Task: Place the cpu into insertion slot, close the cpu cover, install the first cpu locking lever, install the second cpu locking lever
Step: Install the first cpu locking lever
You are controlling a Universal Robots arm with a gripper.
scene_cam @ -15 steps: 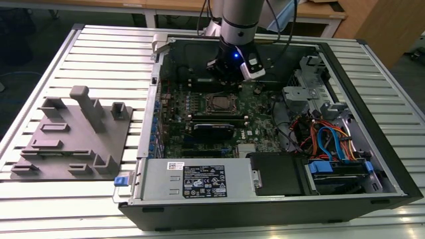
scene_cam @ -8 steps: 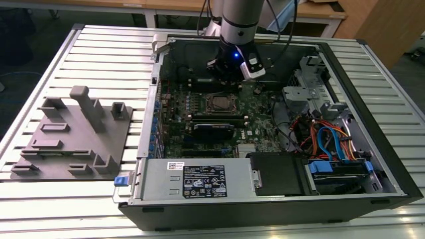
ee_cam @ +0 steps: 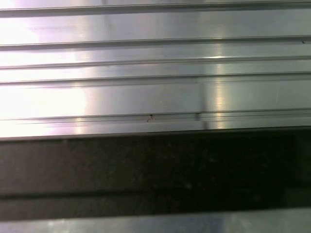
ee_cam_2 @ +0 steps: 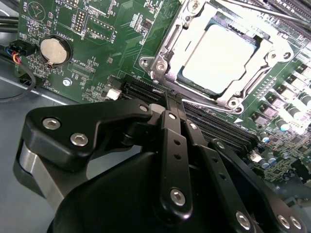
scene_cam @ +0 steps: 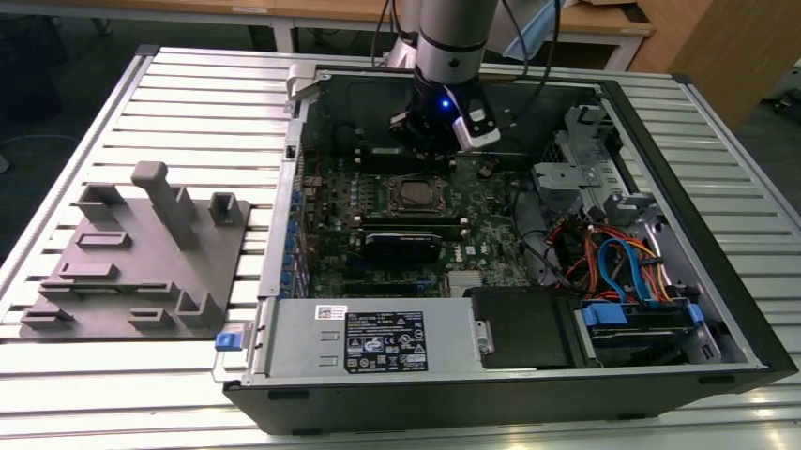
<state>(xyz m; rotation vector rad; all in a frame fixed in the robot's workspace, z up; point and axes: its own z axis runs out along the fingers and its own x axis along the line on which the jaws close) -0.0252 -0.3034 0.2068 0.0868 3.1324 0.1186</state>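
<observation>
The cpu [ee_cam_2: 221,58] lies flat in the insertion slot [scene_cam: 411,194] on the green board, its silver top bright in the second wrist view. The cpu cover [ee_cam_2: 167,60], a silver frame, lies down around it. A thin lever rod [ee_cam_2: 272,12] runs along the far side of the socket. My gripper [ee_cam_2: 167,102] hovers just beside the socket, over the black card slots, with its black fingers [ee_cam_2: 171,145] drawn together and nothing between them. In the exterior view the gripper [scene_cam: 432,150] hangs over the board just behind the socket.
The open computer case [scene_cam: 701,366] lies on a slatted metal table [scene_cam: 188,84]. A grey fixture block [scene_cam: 138,253] stands at the exterior view's left. Cables [scene_cam: 613,262] and drive bays crowd the case's right side. A coin cell [ee_cam_2: 52,51] sits on the board.
</observation>
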